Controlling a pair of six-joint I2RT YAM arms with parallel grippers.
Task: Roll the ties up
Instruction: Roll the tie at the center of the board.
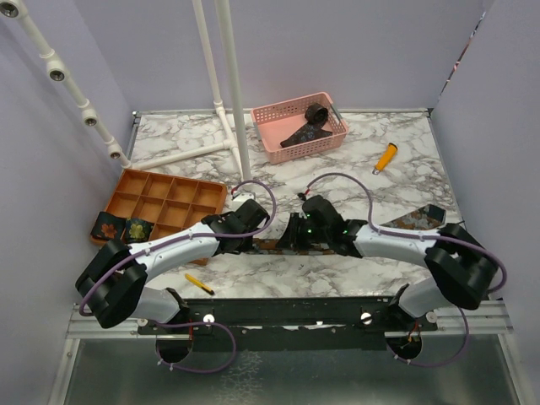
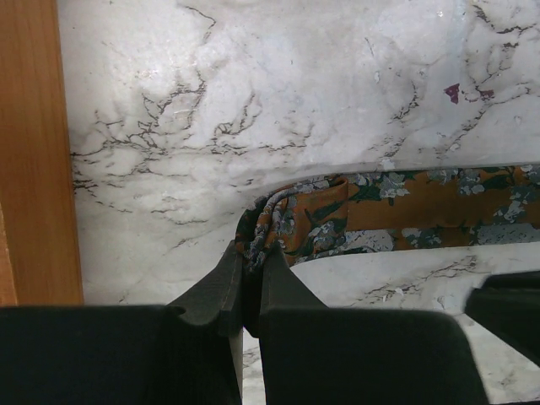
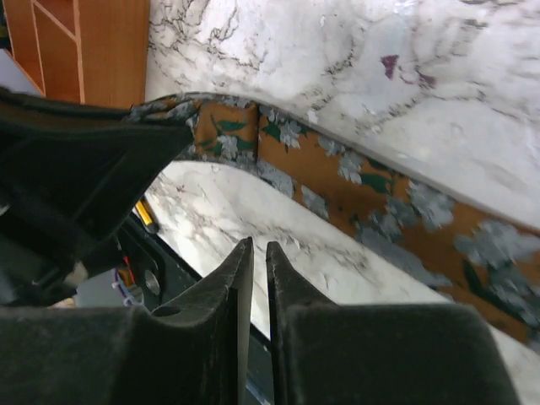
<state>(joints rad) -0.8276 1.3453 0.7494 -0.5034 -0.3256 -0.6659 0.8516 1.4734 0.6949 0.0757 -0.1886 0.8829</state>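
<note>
Top external view: unrolled tie [image 1: 422, 219] flat on marble counter [image 1: 396, 186], running from centre toward 3 o'clock edge. Left end effector [image 2: 251, 251] clamped on bunched end of that tie. Right end effector [image 3: 258, 245] over counter just beside strip, fingers almost together, slim gap, nothing between. Two rolled ties [image 1: 108, 226] in wooden tray [image 1: 169, 202] at 9 o'clock. One coil [image 1: 317, 112] in pink basket [image 1: 274, 114] at 12 o'clock.

You have: tie [image 2: 422, 211] printed woven cloth, matt; tabletop [image 2: 253, 101] marble-look, glossy; tray [image 1: 169, 198] smooth wood; basket [image 1: 316, 148] pink plastic.
</note>
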